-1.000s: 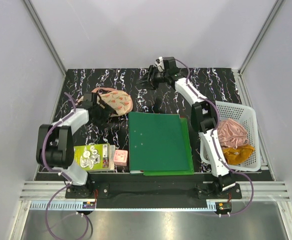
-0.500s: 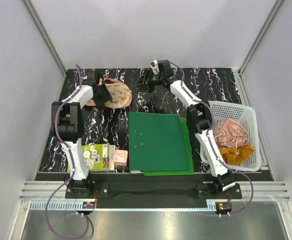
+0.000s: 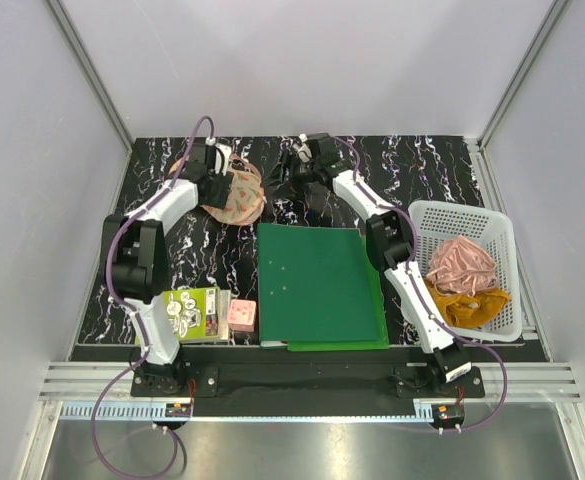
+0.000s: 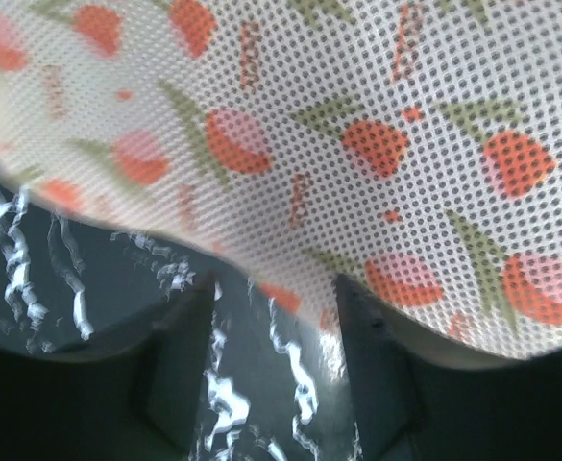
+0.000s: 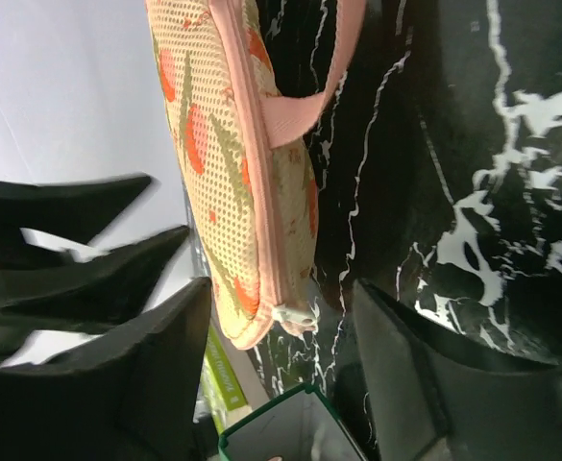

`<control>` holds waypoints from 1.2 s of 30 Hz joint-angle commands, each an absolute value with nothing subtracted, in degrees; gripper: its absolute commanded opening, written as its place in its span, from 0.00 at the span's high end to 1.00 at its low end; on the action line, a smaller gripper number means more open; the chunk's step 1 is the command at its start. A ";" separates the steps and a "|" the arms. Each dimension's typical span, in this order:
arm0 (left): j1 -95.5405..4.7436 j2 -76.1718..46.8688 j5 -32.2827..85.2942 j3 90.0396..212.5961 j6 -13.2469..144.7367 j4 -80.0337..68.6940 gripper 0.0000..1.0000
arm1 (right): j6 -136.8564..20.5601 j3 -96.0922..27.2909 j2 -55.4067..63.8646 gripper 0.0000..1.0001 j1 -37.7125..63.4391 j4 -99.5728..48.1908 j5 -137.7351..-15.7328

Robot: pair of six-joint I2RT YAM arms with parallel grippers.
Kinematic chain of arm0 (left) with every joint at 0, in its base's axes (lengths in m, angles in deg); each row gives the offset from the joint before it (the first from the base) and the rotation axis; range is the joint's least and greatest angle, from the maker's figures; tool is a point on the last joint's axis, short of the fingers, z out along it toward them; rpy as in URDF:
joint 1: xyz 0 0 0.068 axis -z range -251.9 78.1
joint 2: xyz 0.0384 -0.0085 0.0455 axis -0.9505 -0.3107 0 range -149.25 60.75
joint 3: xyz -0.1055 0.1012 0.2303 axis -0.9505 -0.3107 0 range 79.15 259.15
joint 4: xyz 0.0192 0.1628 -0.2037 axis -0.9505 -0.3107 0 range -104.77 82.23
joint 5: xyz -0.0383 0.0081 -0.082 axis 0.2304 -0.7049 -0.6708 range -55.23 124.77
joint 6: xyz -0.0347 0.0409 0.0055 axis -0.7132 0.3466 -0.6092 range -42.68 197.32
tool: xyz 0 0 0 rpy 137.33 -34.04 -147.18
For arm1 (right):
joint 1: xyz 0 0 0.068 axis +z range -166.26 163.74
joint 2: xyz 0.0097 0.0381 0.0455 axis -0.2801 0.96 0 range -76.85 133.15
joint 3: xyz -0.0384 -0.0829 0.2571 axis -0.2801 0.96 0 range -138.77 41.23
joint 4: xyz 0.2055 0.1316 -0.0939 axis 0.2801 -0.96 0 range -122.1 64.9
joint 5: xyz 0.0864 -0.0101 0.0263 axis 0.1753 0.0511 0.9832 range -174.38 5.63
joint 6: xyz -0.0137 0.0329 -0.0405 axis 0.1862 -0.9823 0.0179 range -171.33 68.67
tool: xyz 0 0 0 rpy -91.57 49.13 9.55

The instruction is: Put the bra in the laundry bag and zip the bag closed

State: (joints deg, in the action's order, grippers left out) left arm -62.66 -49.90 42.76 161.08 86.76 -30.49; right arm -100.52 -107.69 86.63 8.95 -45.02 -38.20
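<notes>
Left gripper [image 4: 273, 288]: jaws part open, with only marbled table [image 3: 422, 165] visible in the gap. The fingertips sit at the lower edge of the laundry bag [image 4: 357, 115], whose mesh fills the view above them (contact with the fabric cannot be confirmed). No grip is evident. Right gripper [image 5: 281, 288]: jaws wide apart and holding nothing. The bag's narrow end hangs in the opening ahead of them, clear of both fingers. The zip pull [image 5: 295, 315] is at the lowest point of that end, and the zip line runs up the pink seam. The pink loop [image 5: 305, 96] stands out from the seam higher up. The bag lies on the table beyond the far-left corner of the green folder [image 3: 317, 280], just off that corner, with the left gripper over its left side and the right gripper at its right side. To the right of the folder stands a white basket [image 3: 502, 250] containing a pink cloth [image 3: 462, 262] and a mustard cloth [image 3: 477, 305]. To the left of the folder's near edge lie an illustrated book [image 3: 187, 312] and a small pink box [image 3: 240, 315], side by side.
</notes>
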 commanded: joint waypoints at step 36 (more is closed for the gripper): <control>-72.17 -58.16 26.07 172.48 40.40 -34.94 0.30 | -116.71 -77.53 68.88 0.82 15.46 -14.14 -39.81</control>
State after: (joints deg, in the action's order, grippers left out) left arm -73.42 -57.11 25.55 166.02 35.09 -38.01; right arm -109.96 -83.19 76.57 13.82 -26.90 -40.43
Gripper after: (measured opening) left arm 0.699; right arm 0.194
